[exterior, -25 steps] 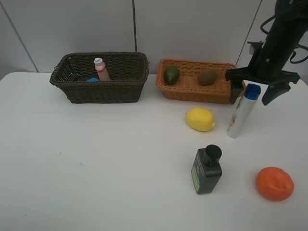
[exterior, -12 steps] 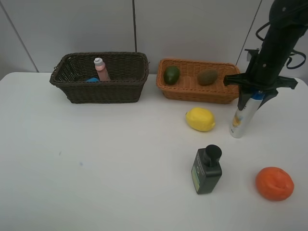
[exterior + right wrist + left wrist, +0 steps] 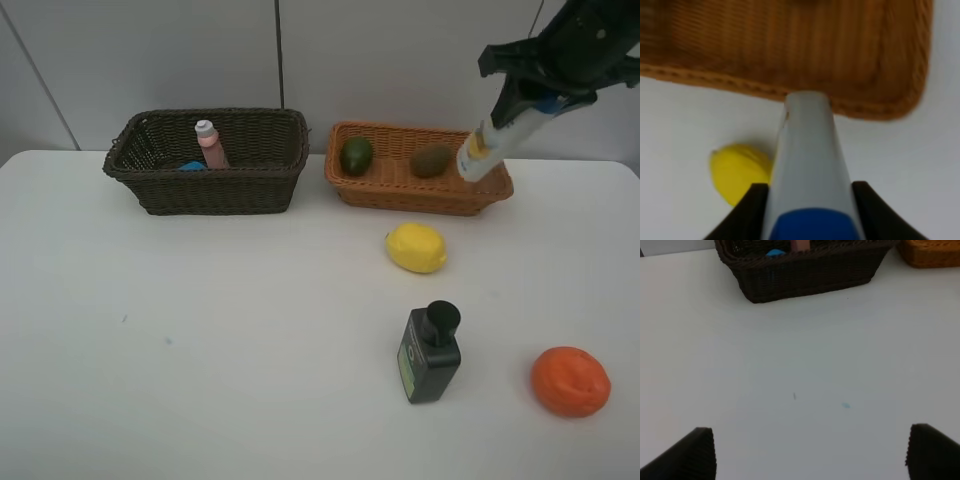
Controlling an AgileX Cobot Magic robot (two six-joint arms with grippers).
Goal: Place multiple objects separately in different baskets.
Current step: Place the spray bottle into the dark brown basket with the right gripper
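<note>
My right gripper (image 3: 545, 92) is shut on the blue-capped end of the white tube (image 3: 488, 147), which hangs tilted in the air above the right end of the light orange-tan basket (image 3: 400, 196). In the right wrist view the tube (image 3: 807, 160) runs out from between the dark fingers (image 3: 747, 210). That basket holds a dark green fruit (image 3: 356, 155) and a brown kiwi (image 3: 431, 160). The dark brown basket (image 3: 205, 192) holds a pink bottle (image 3: 210, 145). My left gripper (image 3: 815, 455) is open over bare table, well short of the dark basket (image 3: 805, 275).
A yellow lemon (image 3: 416, 247) lies on the white table just in front of the tan basket. A dark green black-capped bottle (image 3: 430, 352) lies nearer the front. An orange (image 3: 570, 381) sits at the front right. Something small and blue (image 3: 190, 166) lies in the dark basket.
My right gripper came down over the standing tube, shut on its capped end and lifted it up and back over the tan basket's right end. Nothing else moved.
</note>
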